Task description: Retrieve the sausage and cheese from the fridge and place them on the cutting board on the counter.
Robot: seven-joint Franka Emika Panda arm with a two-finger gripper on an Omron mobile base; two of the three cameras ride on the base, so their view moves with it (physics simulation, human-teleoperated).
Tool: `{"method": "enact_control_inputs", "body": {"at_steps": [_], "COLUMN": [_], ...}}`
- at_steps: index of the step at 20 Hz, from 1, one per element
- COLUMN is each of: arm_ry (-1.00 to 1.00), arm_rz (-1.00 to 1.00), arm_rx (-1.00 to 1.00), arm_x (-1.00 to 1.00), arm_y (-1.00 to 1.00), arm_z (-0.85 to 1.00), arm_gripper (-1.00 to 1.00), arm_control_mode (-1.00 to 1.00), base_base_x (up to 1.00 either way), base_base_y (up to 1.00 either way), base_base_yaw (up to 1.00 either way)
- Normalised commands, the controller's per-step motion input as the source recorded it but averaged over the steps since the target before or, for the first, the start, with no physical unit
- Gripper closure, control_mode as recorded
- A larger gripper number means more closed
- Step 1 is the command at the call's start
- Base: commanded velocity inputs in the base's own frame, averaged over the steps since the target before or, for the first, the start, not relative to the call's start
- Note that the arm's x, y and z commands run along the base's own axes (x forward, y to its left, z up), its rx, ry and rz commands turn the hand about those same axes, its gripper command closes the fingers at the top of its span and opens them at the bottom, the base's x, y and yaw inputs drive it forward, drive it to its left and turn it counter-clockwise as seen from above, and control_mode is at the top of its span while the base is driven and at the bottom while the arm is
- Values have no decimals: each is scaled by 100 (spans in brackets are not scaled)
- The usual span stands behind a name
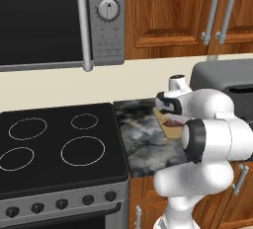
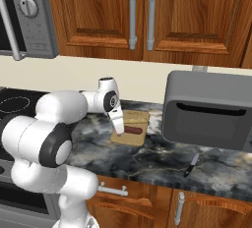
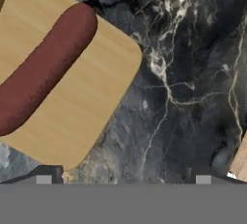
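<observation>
Now sausage (image 3: 46, 71) flat on cutting board (image 3: 91, 97), fingers (image 3: 43, 178) wide apart, empty, just beside.

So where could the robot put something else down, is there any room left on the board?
The sausage lies across the near part of the cutting board; the strip behind it, toward the wall, holds the cheese. The counter is free between the board and the knife. It's tighter on the right, by the toaster oven.

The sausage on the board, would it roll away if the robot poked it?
Probably a little. The sausage is a smooth round link lying flat on the cutting board, so a sideways poke could roll it. It looks stubby and firm, likely not floppy, and it seems light.
</observation>
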Motion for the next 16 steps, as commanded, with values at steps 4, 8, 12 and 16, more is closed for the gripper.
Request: {"method": "enact_control_inputs", "body": {"at_steps": [4,8,12,16], "arm_ry": [0,-12,-19,-20], "arm_rz": [41,30,25,27], "arm_rx": [-9,-2,5,4], "arm_x": [-69,-75,-73,-66], "arm_y": [6,5,3,0], "arm_z": [30,5,22,32], "arm_gripper": [-100,-100,-100,-100], "arm_control_mode": [-100,-100,-100,-100], "base_base_x": [0,0,0,0], "base_base_y": [0,0,0,0], "base_base_yaw": [0,0,0,0]}}
